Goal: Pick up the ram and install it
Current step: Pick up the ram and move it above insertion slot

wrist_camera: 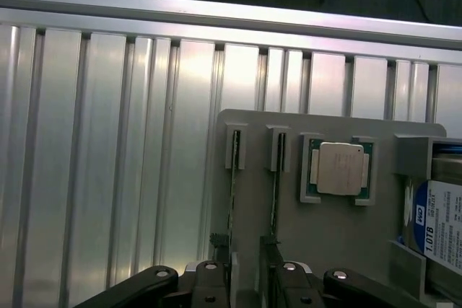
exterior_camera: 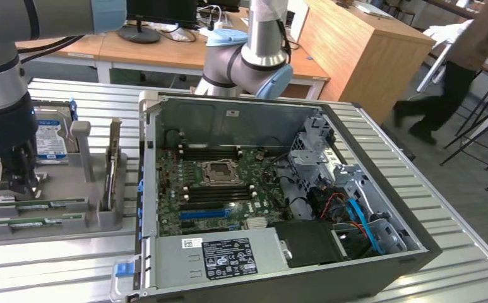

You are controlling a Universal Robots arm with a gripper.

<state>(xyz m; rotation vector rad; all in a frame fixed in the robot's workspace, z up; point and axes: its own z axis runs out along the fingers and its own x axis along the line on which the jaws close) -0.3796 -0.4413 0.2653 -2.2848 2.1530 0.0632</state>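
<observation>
We judge the pick-up step to be in hand: nothing is held, and the open computer case (exterior_camera: 226,120) has yet to receive the part. The pincer (exterior_camera: 12,180) hangs with its jaws apart above the grey holder (exterior_camera: 96,224). The ram (exterior_camera: 46,203) stands on edge in a groove there, just beneath the pincer, with a second stick (exterior_camera: 35,221) beside it. We cannot tell for certain which stick the jaws line up with. The next move calls for straddling the thin edge squarely before closing.
</observation>
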